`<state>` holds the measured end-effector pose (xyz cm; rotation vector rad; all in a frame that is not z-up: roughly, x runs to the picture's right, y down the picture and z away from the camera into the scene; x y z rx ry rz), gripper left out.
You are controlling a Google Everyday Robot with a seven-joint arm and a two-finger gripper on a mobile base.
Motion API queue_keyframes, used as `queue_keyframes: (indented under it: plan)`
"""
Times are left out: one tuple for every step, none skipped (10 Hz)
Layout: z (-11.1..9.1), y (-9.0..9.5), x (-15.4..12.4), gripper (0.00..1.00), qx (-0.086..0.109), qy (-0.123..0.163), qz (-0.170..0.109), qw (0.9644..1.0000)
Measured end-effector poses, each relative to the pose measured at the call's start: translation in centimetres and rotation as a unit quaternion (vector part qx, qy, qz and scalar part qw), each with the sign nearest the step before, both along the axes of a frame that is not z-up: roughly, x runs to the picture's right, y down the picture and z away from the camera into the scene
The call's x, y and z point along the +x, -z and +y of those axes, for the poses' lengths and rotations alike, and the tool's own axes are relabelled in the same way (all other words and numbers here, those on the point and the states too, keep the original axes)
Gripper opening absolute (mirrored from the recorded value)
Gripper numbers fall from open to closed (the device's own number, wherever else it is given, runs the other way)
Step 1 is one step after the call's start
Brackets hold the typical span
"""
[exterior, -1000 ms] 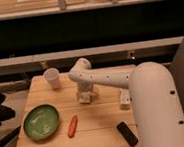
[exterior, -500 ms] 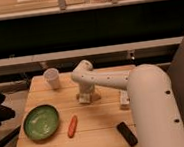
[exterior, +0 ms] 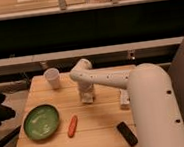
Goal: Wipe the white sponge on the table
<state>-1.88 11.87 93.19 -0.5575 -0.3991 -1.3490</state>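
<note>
1. Gripper (exterior: 87, 95): mine, hanging straight down from the arm, low over the middle of the table (exterior: 101, 140). I cannot tell from this view how it is set.
2. White sponge (exterior: 88, 98): a small pale pad directly beneath my gripper, on or just at the planks. Gripper and sponge merge in tone, so contact is judged likely, not confirmed. Its long axis cannot be read.
3. Governing relation: the sponge lies under me, not to either side. Any wiping stroke therefore turns on sliding sideways along the wood while keeping downward pressure.
4. White cup (exterior: 52, 78): far left corner, well apart from the sponge.
5. Green bowl (exterior: 41, 122): near left side, apart from the sponge.
6. Orange carrot-like item (exterior: 72, 126): just right of the bowl, nearer the front edge, close to a leftward-forward stroke.
7. White tube (exterior: 124, 98): right of the sponge, lying front to back.
8. Dark flat object (exterior: 126, 133): front right, near the edge.
9. Judgement: open wood lies between the sponge and items 6 and 7; strokes should stay within it.
</note>
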Motion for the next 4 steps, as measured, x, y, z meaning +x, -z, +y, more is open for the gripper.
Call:
queue_keyframes:
  plan:
    - [-0.01,0.1,0.11,0.08,-0.001,0.001,0.001,1.0]
    - [0.05,0.1,0.55,0.04,-0.002,0.0,0.005,1.0]
    - [0.09,0.12,0.78,0.01,-0.003,-0.001,0.006,1.0]
    - [0.19,0.22,0.83,0.0,-0.002,0.0,0.004,1.0]
